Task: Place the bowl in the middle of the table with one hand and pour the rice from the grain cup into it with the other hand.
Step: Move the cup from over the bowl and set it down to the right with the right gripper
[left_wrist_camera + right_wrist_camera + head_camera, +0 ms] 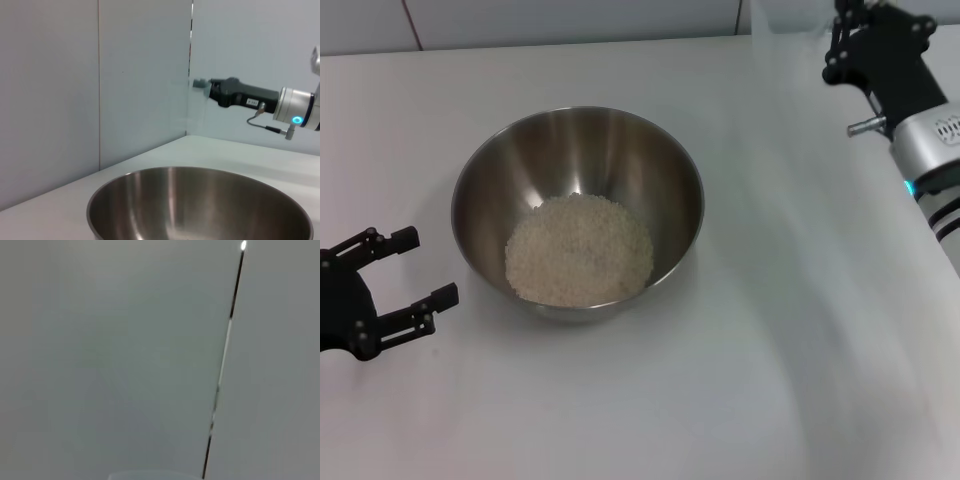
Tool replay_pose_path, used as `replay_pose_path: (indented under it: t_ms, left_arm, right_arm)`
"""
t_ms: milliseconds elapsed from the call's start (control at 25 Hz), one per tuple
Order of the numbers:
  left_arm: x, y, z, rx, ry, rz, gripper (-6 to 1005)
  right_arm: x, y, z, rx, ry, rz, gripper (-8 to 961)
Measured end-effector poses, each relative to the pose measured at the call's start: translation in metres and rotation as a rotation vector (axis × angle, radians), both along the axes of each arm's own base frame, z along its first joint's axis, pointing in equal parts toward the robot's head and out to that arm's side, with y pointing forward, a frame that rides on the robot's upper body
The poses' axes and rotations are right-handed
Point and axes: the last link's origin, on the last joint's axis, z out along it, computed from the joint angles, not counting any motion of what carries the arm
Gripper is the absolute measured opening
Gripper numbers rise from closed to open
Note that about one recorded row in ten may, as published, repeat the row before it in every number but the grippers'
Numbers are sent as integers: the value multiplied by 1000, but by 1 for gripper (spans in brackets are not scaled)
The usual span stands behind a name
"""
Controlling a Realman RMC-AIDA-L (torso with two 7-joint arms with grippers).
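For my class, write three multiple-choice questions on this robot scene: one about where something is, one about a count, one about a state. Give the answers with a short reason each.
1. Where is the rice?
A. In the bowl
B. Spilled on the table
C. On a plate

2. How many bowls stand on the table?
A. Three
B. One
C. Two

3. What is the state of the left gripper?
A. Shut on the bowl
B. Holding a spoon
C. Open, beside the bowl and apart from it

Answers: 1 A, the pale grains heap on the steel bottom. 2 B, the head view shows a single steel bowl. 3 C, its two fingers are spread with nothing between them.
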Motion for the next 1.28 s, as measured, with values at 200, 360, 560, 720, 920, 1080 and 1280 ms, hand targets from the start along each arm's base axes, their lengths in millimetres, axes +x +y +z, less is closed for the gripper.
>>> replay_pose_path:
  t_ms: [200, 360, 560, 720, 920, 1080, 1280]
  left_arm:
    - [0, 0, 1, 0, -6, 5, 813]
    - [0, 0, 1, -2, -6, 5, 813]
    - [0, 0, 1, -1, -6, 6, 813]
    - [1, 1, 1, -2, -6, 2, 812]
    - [2, 3, 1, -3, -6, -2, 812]
    - [2, 4, 1, -3, -3, -3, 812]
    - [2, 4, 1, -3, 0, -4, 813]
  right_arm:
    - [7, 8, -16, -106, -45, -76, 19]
    - [8, 9, -30, -190, -101, -95, 20]
    - [7, 7, -41, -253, -134, -103, 21]
    - [9, 5, -47, -287, -153, -114, 23]
    - [12, 5, -50, -306, -161, -138, 24]
    - [14, 5, -50, -310, -166, -147, 25]
    - [15, 4, -50, -311, -164, -154, 27]
